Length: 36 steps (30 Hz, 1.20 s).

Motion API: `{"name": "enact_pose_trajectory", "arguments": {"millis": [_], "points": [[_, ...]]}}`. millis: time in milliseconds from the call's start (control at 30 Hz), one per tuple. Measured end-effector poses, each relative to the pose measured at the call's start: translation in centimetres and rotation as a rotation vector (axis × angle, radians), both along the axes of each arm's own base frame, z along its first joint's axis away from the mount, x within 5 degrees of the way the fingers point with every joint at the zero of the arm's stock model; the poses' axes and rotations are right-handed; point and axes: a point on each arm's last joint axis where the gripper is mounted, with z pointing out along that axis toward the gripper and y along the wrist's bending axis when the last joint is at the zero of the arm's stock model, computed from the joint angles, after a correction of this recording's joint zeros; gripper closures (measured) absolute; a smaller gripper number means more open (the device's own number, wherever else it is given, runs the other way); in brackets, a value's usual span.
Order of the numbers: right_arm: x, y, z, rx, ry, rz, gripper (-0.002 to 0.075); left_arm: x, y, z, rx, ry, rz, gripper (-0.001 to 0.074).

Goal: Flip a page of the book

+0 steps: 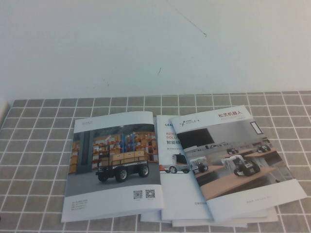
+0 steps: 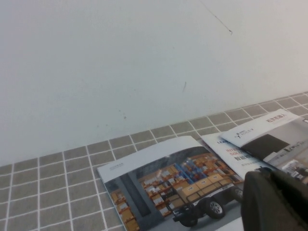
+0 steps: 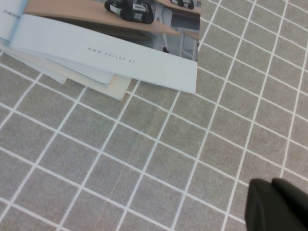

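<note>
The book [image 1: 114,164] lies closed and flat on the grey tiled table [image 1: 34,145], at the left of the spread of brochures, its cover face up (orange warehouse shelving, a wheeled robot carrying boxes, two QR codes in the white band along the near edge). Its right edge overlaps a white brochure with blue lettering [image 1: 174,160], of which only a narrow strip and part of a white vehicle show. Over that in turn rests the brochure with the red title [image 1: 236,160], turned slightly so that its near right corner points outward; its cover shows robots on a wooden desk. Further pale sheets [image 1: 160,218] project from beneath the stack at its near edge. Behind the table stands a plain white wall [image 1: 146,43] with a few faint marks. Neither arm appears in the high view. The left tool [image 2: 276,199] shows in the left wrist view only as a dark mass above the book's cover, near its right side; whether it is open or closed cannot be told. The right tool [image 3: 276,204] shows in the right wrist view as a dark shape over bare tiles, apart from the near right corner of the red-titled brochure; its state likewise cannot be told.
</note>
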Motion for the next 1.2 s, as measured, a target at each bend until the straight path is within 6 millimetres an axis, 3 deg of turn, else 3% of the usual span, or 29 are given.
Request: {"name": "enact_pose_trajectory", "arguments": {"millis": [100,400,1033,1200], "points": [[0.0,0.0,0.0,0.0,0.0,0.0,0.0728,-0.1,0.2,-1.3,-0.002,-0.031,0.036,0.0739],[0.0,0.0,0.0,0.001,-0.002,0.0,0.0728,1.5,0.3,-9.4,0.038,0.162,0.104,0.0739],[0.0,0.0,0.0,0.001,-0.002,0.0,0.0729,1.5,0.6,-9.5,0.056,0.184,0.169,0.0739],[0.0,0.0,0.0,0.001,-0.002,0.0,0.0729,1.5,0.6,-9.5,-0.013,0.203,0.182,0.0739]]}}
